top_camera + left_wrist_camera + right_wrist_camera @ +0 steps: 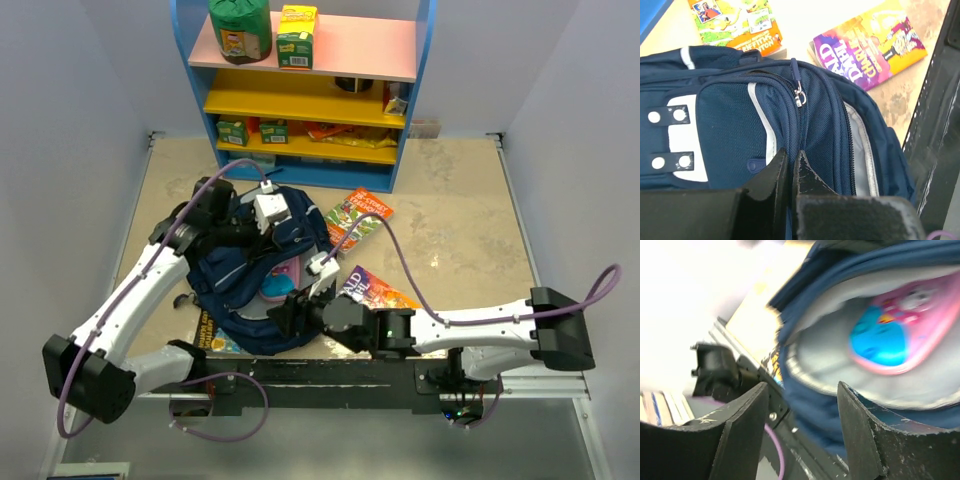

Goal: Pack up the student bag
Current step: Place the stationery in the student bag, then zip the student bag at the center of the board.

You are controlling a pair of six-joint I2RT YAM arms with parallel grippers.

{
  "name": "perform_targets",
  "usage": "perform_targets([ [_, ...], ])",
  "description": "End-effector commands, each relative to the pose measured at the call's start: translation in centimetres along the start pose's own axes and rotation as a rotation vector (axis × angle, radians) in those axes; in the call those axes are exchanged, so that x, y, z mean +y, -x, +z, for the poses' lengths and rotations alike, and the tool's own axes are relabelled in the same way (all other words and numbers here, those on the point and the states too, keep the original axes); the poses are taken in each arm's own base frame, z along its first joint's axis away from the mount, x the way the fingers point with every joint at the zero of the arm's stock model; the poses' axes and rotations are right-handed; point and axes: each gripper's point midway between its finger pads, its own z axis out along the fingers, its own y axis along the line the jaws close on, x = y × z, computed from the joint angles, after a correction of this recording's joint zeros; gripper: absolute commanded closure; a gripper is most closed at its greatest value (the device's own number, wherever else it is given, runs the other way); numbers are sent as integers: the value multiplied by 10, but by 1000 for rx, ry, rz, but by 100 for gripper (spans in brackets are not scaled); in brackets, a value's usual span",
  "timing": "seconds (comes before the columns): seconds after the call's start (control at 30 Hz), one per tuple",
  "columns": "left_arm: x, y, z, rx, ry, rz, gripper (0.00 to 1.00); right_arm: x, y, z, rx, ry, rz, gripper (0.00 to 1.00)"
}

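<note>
The student bag [245, 275], navy with grey-white patches, lies near the table's front, its main compartment gaping toward the arms. A pink and blue item [278, 285] sits inside on the pale lining [840, 345]. My left gripper [290, 235] is shut on a fold of the bag's fabric [820, 115] beside the front-pocket zipper pull [799, 95]. My right gripper [285, 310] stands open at the bag's near rim [810, 405], nothing in it; that view is blurred. Pink and blue item [890, 335] shows past its fingers [747, 425].
An orange-green book [360, 212] and a purple-yellow book [378, 290] lie right of the bag; a black and blue book [213, 335] pokes out under it. A blue shelf unit [310, 100] stands at the back. The black base rail [330, 375] runs along the front edge.
</note>
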Motion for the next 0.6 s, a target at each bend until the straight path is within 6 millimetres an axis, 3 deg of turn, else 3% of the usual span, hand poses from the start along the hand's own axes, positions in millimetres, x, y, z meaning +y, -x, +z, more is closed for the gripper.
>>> perform_targets([
  [0.0, 37, 73, 1, -175, 102, 108, 100, 13, 14, -1, -74, -100, -135, 40],
  [0.03, 44, 74, 5, -174, 124, 83, 100, 23, 1, -3, -58, -93, -167, 40],
  [0.07, 49, 78, 6, -182, 149, 81, 100, 34, 3, -4, -66, -88, -177, 41],
  [0.1, 57, 85, 7, -191, 192, 91, 100, 37, 2, -4, -75, -105, -201, 41],
  [0.13, 61, 84, 12, -184, 202, 78, 100, 42, -15, -1, -49, -110, -238, 41],
  [0.17, 65, 83, 15, -179, 215, 68, 100, 46, -14, 0, -42, -141, -260, 40],
  [0.27, 76, 81, 24, -163, 260, 26, 100, 40, -35, 13, -4, -234, -307, 34],
  [0.4, 73, 73, 31, -158, 245, -13, 98, 42, -39, 27, -30, -296, -293, 29],
  [0.43, 69, 72, 32, -160, 224, -3, 93, 41, -40, 30, -34, -315, -297, 28],
  [0.47, 63, 68, 33, -150, 195, 0, 71, 39, -39, 35, -51, -357, -314, 25],
  [0.53, 53, 69, 31, -151, 146, 25, 42, 36, -41, 41, -62, -393, -335, 23],
  [0.57, 50, 68, 27, -135, 136, 30, 39, 42, -36, 46, -73, -396, -322, 22],
])
